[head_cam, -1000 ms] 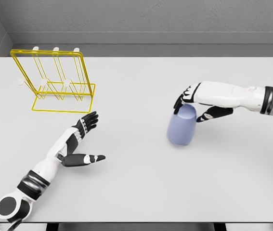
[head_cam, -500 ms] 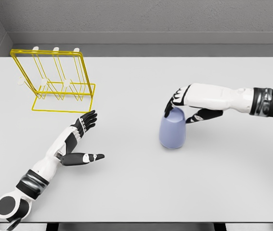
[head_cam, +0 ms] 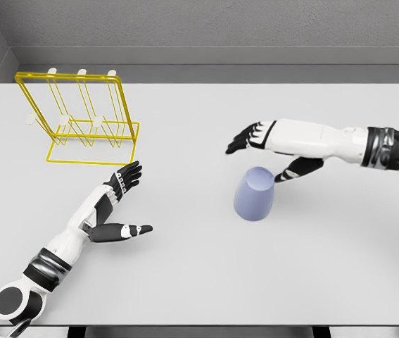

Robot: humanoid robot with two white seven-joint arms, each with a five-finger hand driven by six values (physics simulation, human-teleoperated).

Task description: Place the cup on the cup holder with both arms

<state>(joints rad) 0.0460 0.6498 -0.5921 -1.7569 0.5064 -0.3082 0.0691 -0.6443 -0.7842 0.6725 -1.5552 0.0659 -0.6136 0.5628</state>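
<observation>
Smooth lavender cup (head_cam: 254, 196) stands beneath the open-fingered right hand (head_cam: 255, 138).

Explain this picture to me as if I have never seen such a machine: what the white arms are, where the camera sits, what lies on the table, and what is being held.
This is a simulator's render, seen from a camera on a humanoid robot's head, looking down at a pale grey table. The two white arms are the robot's own, each ending in a black-and-white five-finger hand.

The left hand comes in from the lower left and lies low over the table with its fingers spread, holding nothing. The right hand reaches in from the right edge, fingers open, just above and behind a pale blue plastic cup. It holds nothing; whether the thumb touches the cup's rim is hard to tell.

The cup stands alone near the middle of the table. At the far left stands a yellow wire cup holder with white-tipped pegs, nothing on it.
</observation>
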